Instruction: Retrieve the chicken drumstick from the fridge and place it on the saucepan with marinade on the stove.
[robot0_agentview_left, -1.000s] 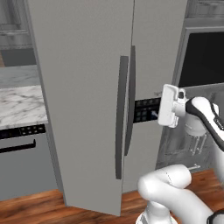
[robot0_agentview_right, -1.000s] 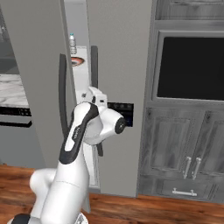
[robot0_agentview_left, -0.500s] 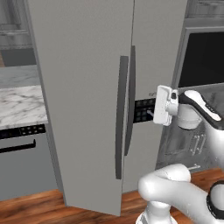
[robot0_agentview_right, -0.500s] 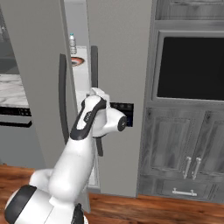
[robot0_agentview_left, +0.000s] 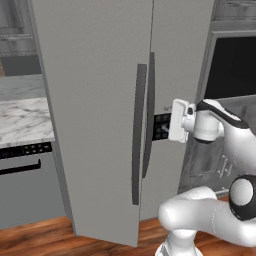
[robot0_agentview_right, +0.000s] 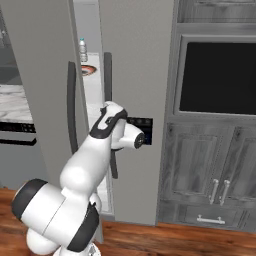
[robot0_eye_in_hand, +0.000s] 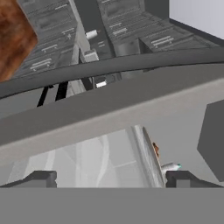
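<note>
Fridge: tall grey two-door fridge (robot0_agentview_left: 100, 90) with two long dark vertical handles (robot0_agentview_left: 141, 135); its left door stands ajar, swung out toward the base, and the right door is closed.
Gap: in the right base view a narrow slit between the doors (robot0_agentview_right: 92, 100) shows pale white shelves inside.
Gripper: white two-finger gripper (robot0_agentview_left: 178, 120) is held level at the right door's front, just beside the small black dispenser panel (robot0_agentview_left: 161, 127) and near the right handle; in the hand view its two dark finger tips (robot0_eye_in_hand: 40, 178) stand wide apart with nothing between them, so it is released.
Drumstick: a small orange-brown shape on an upper shelf in the slit (robot0_agentview_right: 89, 70) may be the chicken drumstick, but it is too small to tell; it lies above the gripper and behind the doors' edges.
Bottle: small clear bottle with a blue cap (robot0_agentview_right: 83, 49) stands on the shelf just above that orange shape.
In the way: neither handle stands between the gripper and the shelves, which are in open view past the ajar left door's edge; in the hand view a dark handle bar (robot0_eye_in_hand: 113, 65) crosses the upper part of the frame, away from the finger tips.
Surroundings: white marble counter (robot0_agentview_left: 22, 120) with a dark control strip under its front edge lies left of the fridge; dark wall oven (robot0_agentview_right: 217, 77) in grey wood cabinets (robot0_agentview_right: 200, 170) stands to its right; floor is reddish-brown wood (robot0_agentview_right: 150, 240).
</note>
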